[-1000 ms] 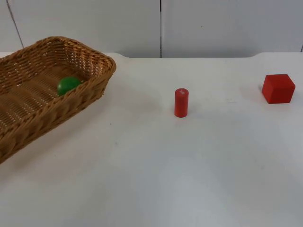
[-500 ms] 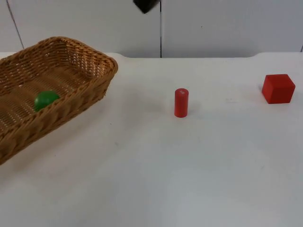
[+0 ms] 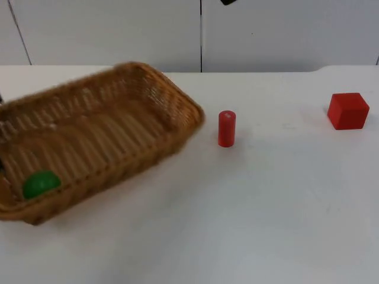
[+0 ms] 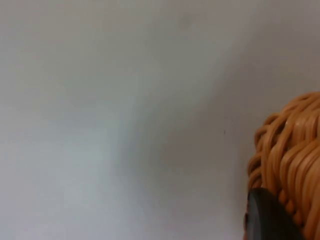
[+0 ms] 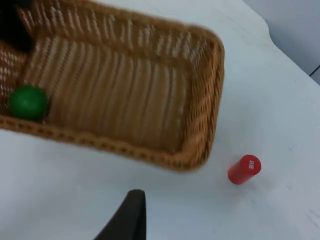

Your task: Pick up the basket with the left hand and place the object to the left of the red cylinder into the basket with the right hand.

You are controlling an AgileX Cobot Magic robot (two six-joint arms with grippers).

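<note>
I've got the left gripper (image 4: 262,220) clamped on the basket (image 3: 100,139) rim at its near end, so the ball (image 3: 41,183) sits inside against that end wall. The basket's far corner lies just beside the cylinder (image 3: 227,128). My right gripper (image 5: 127,215) hangs above the table near the basket; whether it's released I cannot tell.

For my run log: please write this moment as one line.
basket: near red cylinder, blurred | green ball: inside basket | left tool: at basket rim | red cube: on table
</note>
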